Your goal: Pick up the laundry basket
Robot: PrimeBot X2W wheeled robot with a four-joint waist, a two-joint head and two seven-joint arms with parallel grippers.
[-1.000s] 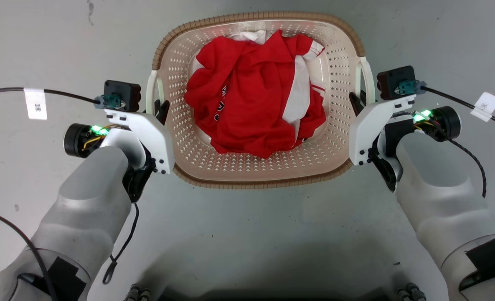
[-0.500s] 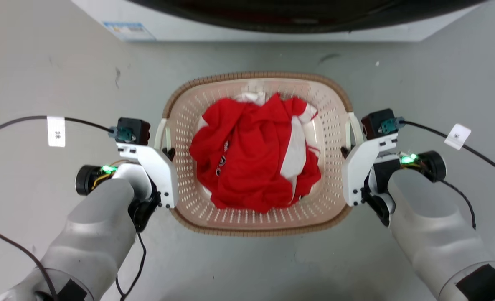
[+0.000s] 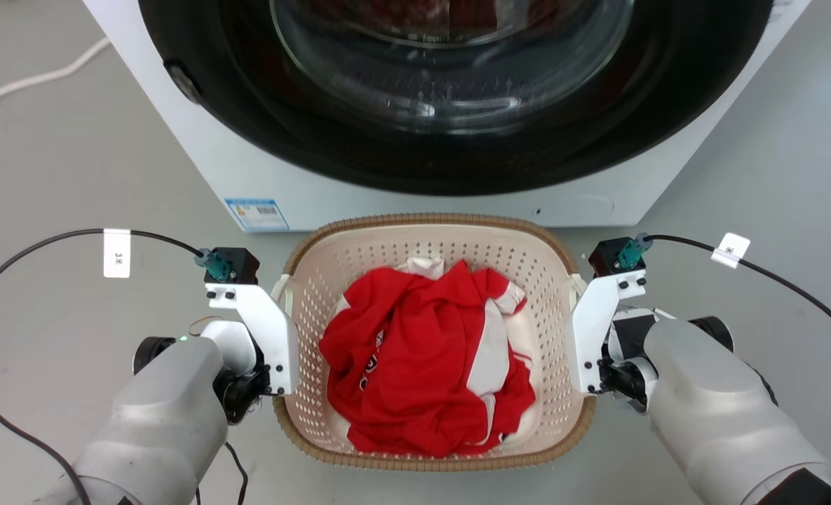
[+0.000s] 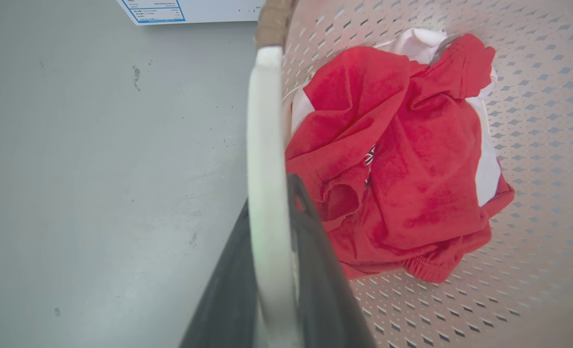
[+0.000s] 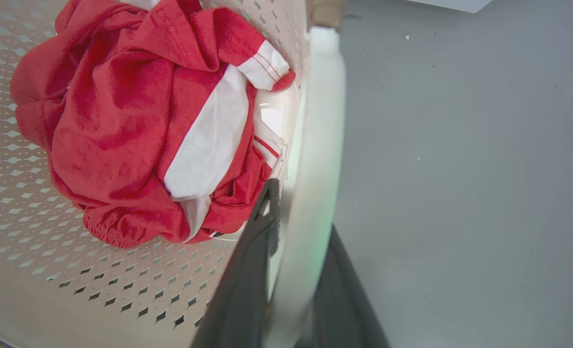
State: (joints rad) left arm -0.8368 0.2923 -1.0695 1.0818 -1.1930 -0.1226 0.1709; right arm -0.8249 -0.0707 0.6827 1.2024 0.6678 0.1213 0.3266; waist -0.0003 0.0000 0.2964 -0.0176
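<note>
laundry basket (image 3: 422,245) — handles (image 4: 266,145) between both jaws, gripped

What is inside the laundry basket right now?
Crumpled red and white clothing lies inside the laundry basket. Whatever sits beneath that heap is covered.

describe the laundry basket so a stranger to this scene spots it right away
Find the big white front-loading washing machine at the top of the head view. Just in front of it is the laundry basket, beige and perforated. Its brown woven-look rim and the red-and-white garment inside set it apart.
</note>
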